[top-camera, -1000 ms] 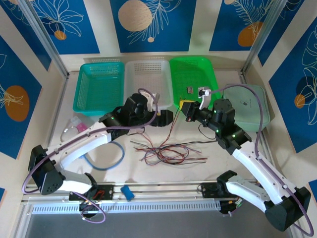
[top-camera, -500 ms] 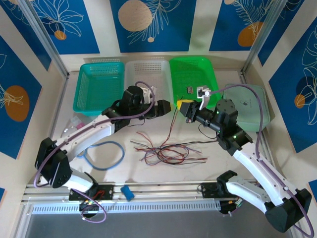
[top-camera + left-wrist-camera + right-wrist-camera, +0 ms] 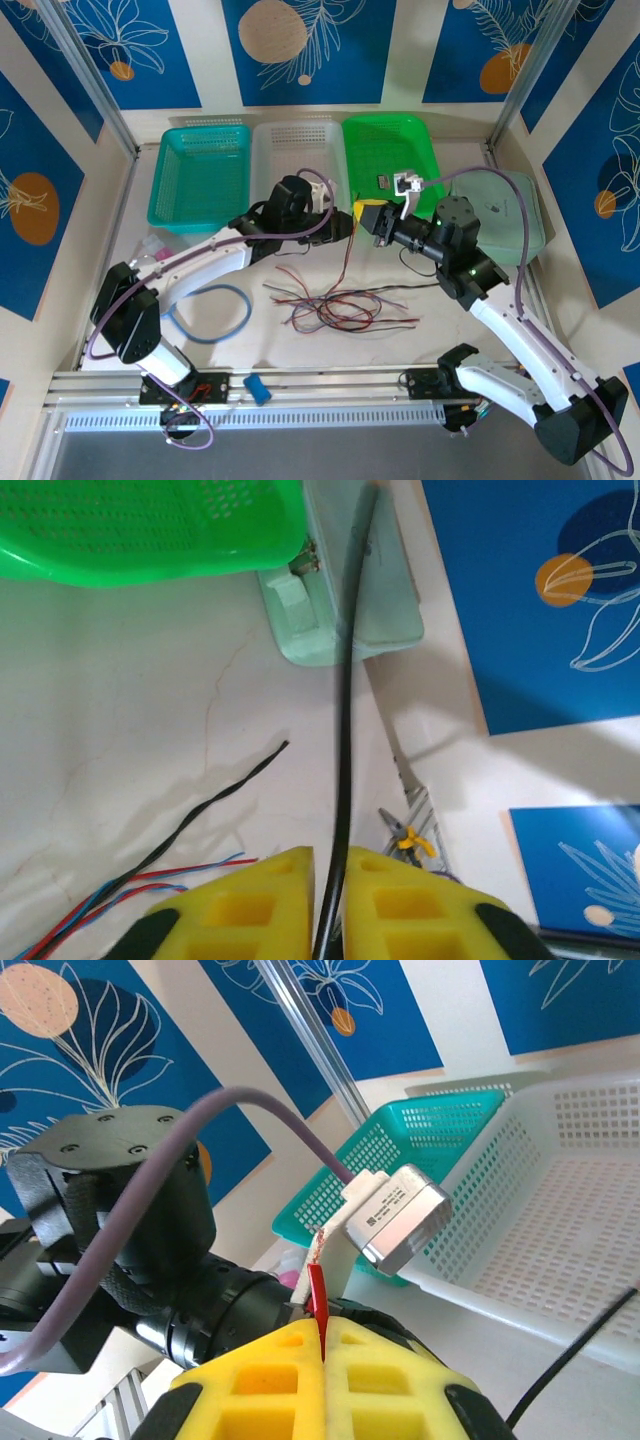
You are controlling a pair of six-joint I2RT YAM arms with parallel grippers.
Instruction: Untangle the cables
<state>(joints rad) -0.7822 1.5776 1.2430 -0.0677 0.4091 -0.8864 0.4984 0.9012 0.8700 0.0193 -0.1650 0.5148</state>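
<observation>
We count three baskets, teal [image 3: 195, 175], white [image 3: 295, 150] and green [image 3: 385, 150], two arms, left [image 3: 205, 262] and right [image 3: 510, 325], one pale lid [image 3: 512, 215], one blue hose [image 3: 246, 315], one small blue block [image 3: 257, 388], and several thin cables [image 3: 345, 312] too tangled to number.

The cables [image 3: 345, 305] are thin red, black and brown wires lying in a loose, overlapping tangle on the desk [image 3: 300, 350], on the near side of the green basket [image 3: 390, 150]. One black cable [image 3: 345, 700] rises from the tangle toward that basket, between the left gripper's [image 3: 330, 870] closing yellow jaws. A red cable [image 3: 318, 1295] end is nipped in the right gripper's [image 3: 325, 1345] jaws.
</observation>
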